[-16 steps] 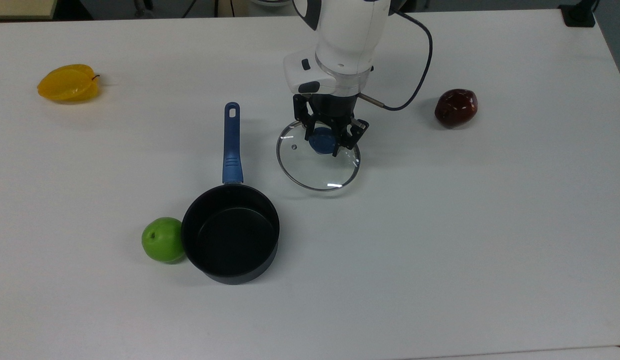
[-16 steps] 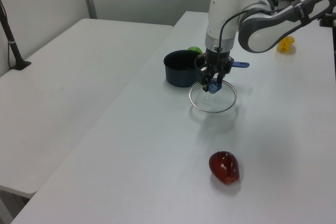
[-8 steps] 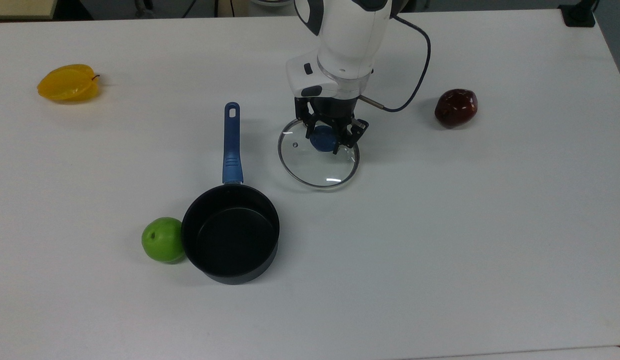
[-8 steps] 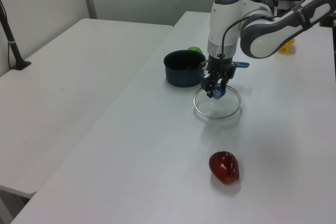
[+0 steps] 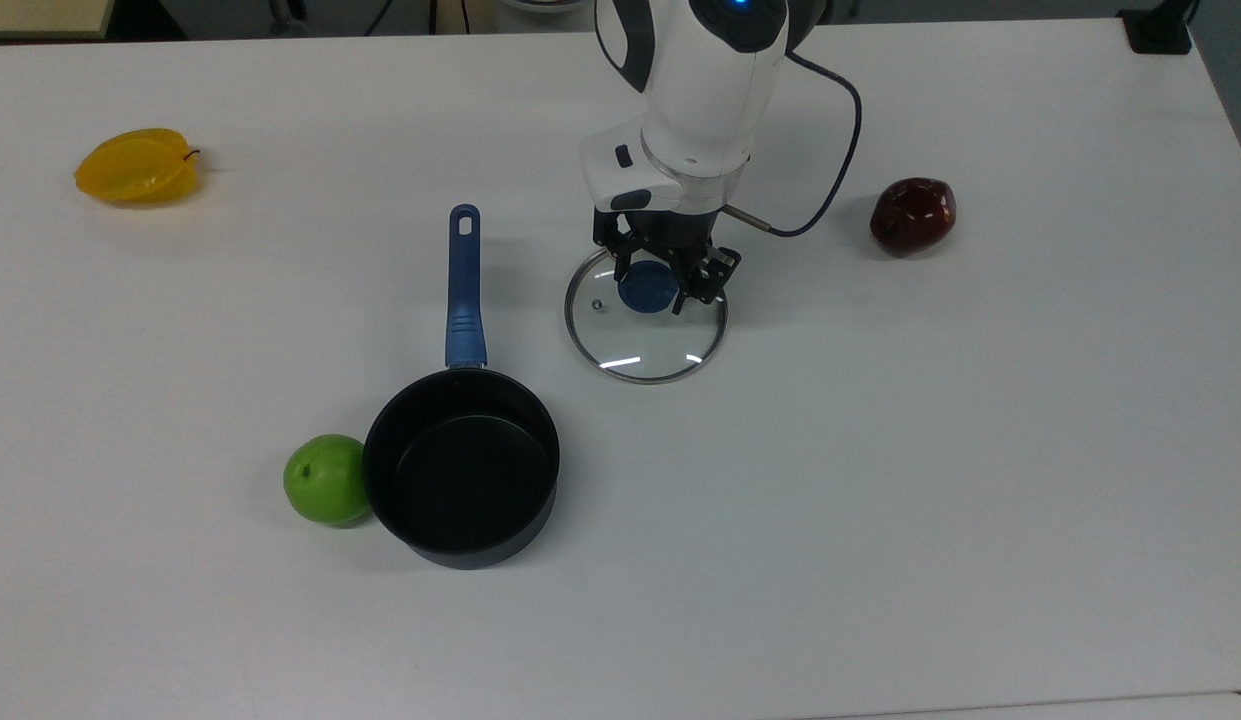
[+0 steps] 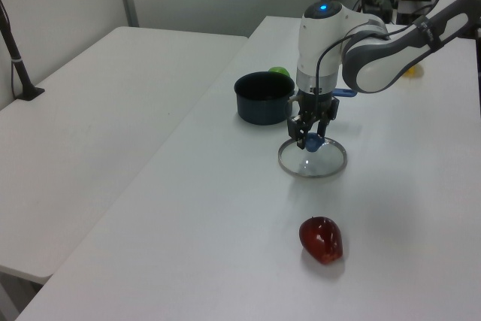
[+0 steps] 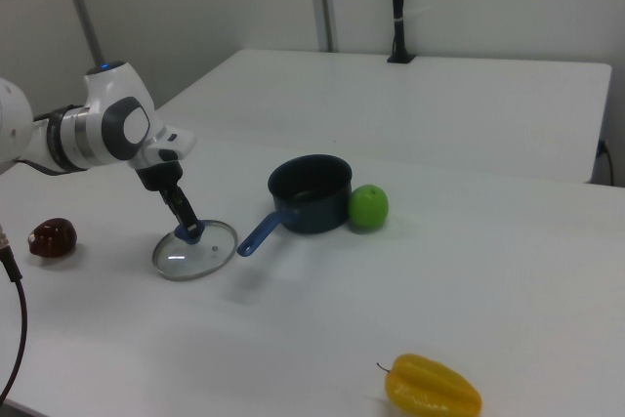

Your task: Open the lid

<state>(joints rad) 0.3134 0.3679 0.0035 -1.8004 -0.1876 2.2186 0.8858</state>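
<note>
Tool (image 5: 660,285) fingers stand on both sides of the blue knob (image 5: 647,288) of the lid (image 5: 646,345), and they are opening around it; the knob is the only part of the flat glass disc that offers a grip. The lid lies on the white bench (image 5: 980,450), or a little above it; from the left view its rim looks to be touching the surface. It is well apart from the dark saucepan (image 5: 462,480), which stands open with its long blue handle (image 5: 464,290) pointing away toward the top view's upper edge. So the pan is already uncovered, and the lid seems to be set down beside it, out of the way.

A green apple (image 5: 325,479) touches the pan wall on the top view's left. A dark red fruit (image 5: 913,215) lies near the arm on the top view's right, and a yellow starfruit (image 5: 138,166) is far off at the top view's left. None of them is in the way of the lid.

The likely step is to release the knob, judging from how low the lid sits.
</note>
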